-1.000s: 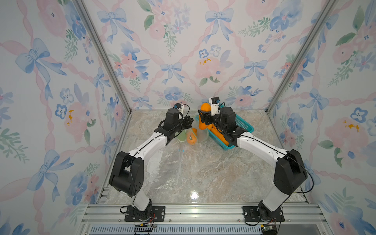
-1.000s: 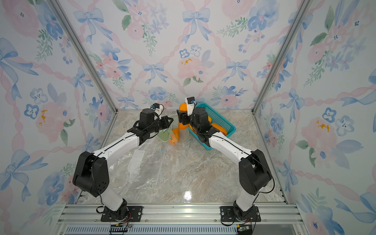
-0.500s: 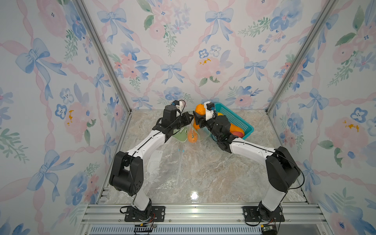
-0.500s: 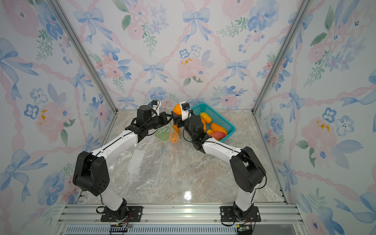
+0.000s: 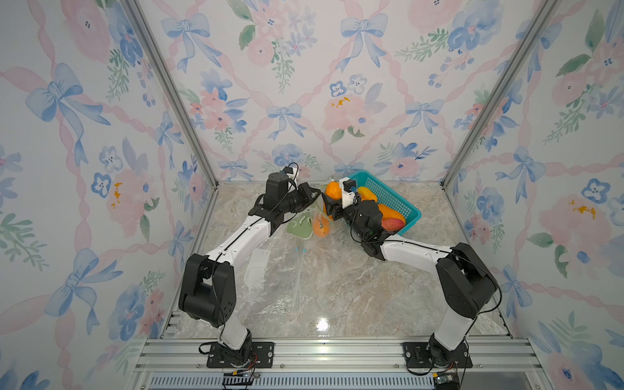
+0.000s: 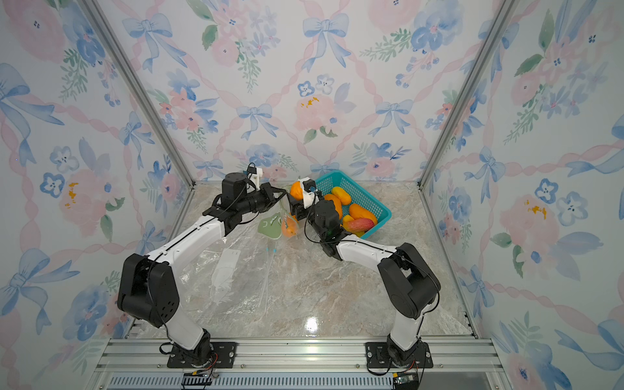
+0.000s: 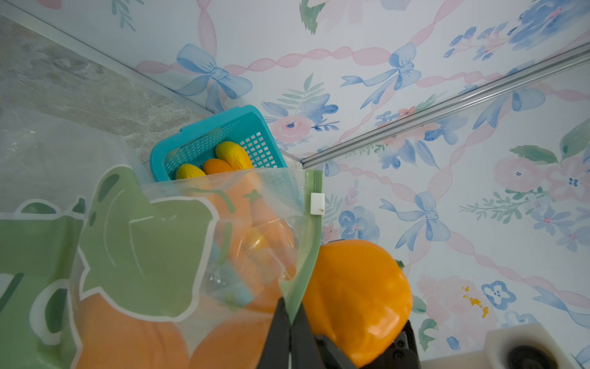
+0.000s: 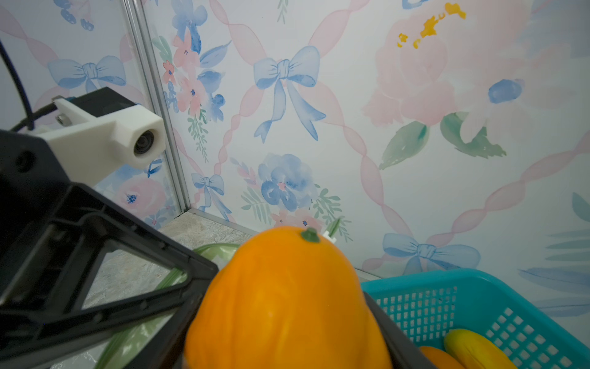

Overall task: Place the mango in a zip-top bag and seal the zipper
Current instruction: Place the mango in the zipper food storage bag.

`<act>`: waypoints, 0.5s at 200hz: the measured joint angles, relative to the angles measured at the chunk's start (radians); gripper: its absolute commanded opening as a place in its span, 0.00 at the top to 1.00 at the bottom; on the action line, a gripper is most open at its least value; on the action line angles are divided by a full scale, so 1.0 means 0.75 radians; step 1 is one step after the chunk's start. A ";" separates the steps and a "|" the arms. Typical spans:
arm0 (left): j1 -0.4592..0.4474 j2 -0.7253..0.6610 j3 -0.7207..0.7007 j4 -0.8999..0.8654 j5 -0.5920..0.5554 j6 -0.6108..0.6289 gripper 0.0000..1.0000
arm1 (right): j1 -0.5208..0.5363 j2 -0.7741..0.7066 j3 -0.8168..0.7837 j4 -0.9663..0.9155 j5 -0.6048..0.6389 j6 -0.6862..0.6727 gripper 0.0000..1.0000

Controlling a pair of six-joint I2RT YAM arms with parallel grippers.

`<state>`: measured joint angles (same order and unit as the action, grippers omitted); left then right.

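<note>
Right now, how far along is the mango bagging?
Done: left pincer is shut on the green zipper strip of the clear green-printed zip-top bag, holding it up; an orange fruit already sits inside. In hand: right pincer grips a round orange mango beside that strip, not visibly inside. Left: drop it in, seal the zipper.

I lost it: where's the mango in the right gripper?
In both top views the mango is held up in the right gripper near the back wall, just left of the teal basket, beside the left gripper pinching the bag.
</note>
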<state>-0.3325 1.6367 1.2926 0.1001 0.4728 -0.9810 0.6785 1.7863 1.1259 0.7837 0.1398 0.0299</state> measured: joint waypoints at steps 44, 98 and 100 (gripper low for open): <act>0.012 0.000 0.000 0.001 -0.001 -0.026 1.00 | 0.007 0.000 -0.007 -0.023 -0.007 0.017 0.08; 0.012 0.001 0.000 0.002 -0.001 -0.036 1.00 | 0.008 -0.005 -0.007 -0.111 -0.017 0.019 0.01; 0.012 0.001 0.000 0.002 0.000 -0.036 1.00 | 0.008 -0.005 -0.007 -0.117 -0.017 0.019 0.01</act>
<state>-0.3233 1.6371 1.2926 0.1017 0.4728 -1.0080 0.6846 1.7824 1.1206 0.6960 0.1272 0.0444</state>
